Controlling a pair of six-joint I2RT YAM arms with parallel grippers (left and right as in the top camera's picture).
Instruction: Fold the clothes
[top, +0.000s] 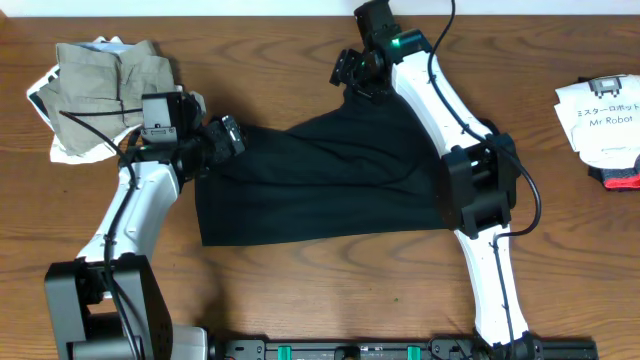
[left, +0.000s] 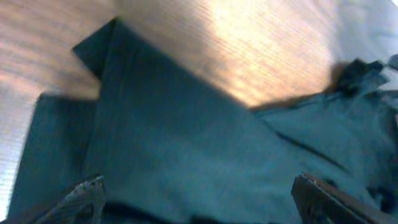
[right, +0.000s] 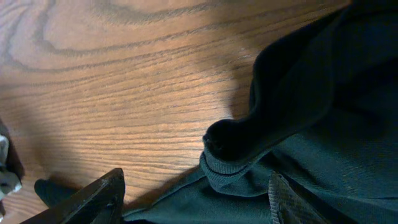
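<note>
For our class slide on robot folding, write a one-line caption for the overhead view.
Left pincer and right pincer at the edges of a black shirt on a table, khaki clothes beside.

shirt (top: 330, 180): matt black cloth | table (top: 300, 290): smooth grained wood, slight sheen

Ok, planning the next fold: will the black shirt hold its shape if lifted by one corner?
Probably not: the black shirt lies in soft creases, so it likely droops. It looks light and thin. On the smooth wooden table it should slide easily when dragged.
</note>
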